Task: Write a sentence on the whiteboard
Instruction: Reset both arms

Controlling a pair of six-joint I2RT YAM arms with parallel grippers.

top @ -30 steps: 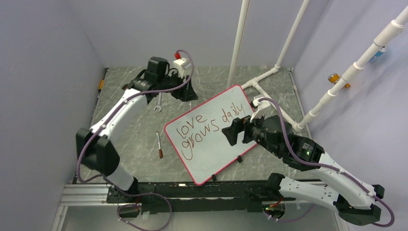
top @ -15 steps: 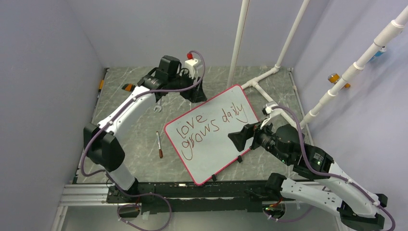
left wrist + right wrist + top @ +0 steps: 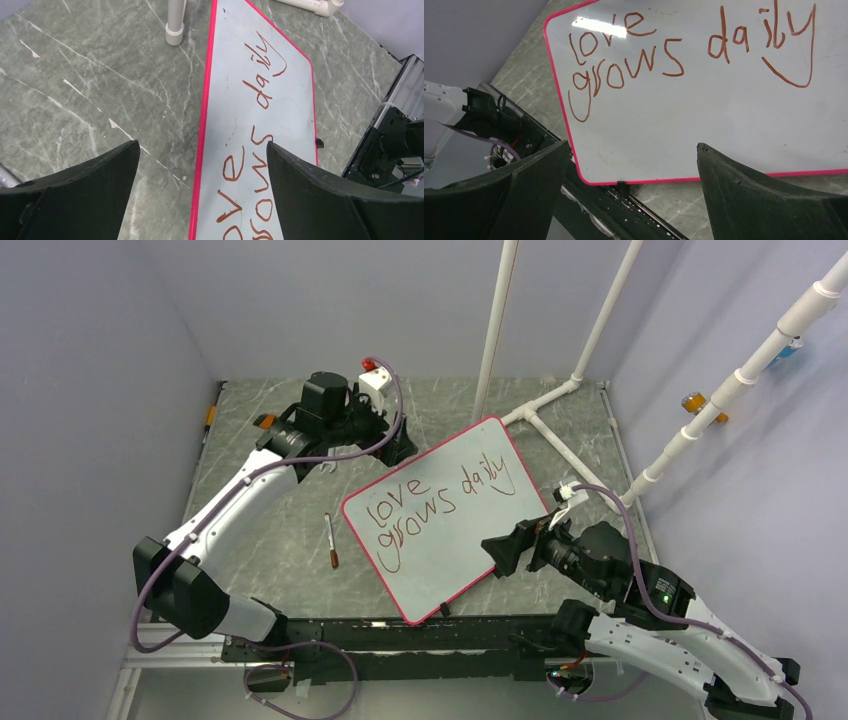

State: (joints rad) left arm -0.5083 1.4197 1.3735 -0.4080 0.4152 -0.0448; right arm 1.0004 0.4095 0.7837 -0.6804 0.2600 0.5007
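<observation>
- Top external view: the whiteboard (image 3: 440,530) lies flat on the worktop (image 3: 270,530), right of centre and turned at an angle. One corner points toward the near edge and another toward the far right corner.
- The board has a thin red-pink frame. Two small black clips (image 3: 497,572) sit on its near right edge.
- The sentence (image 3: 430,502) is in dark red cursive: "love" above "grows", with "daily" to their right.
- A marker (image 3: 330,541) lies on the worktop just beside the board's left edge, apart from it and lengthwise toward the near edge.
- White pipes (image 3: 540,420) rest on the worktop at the far right corner, close to the board's far corner.
- Left gripper (image 3: 392,445): over the worktop just beyond the board's far left edge. In the left wrist view the left gripper (image 3: 202,146) has its jaws spread wide with nothing between them. Below it are the board (image 3: 260,125) and its lettering (image 3: 265,95).
- Right gripper (image 3: 503,552): at the board's near right edge. In the right wrist view the right gripper (image 3: 632,146) also has its jaws fully apart and holds nothing. It looks down on the board (image 3: 674,130) and the writing (image 3: 644,62).
</observation>
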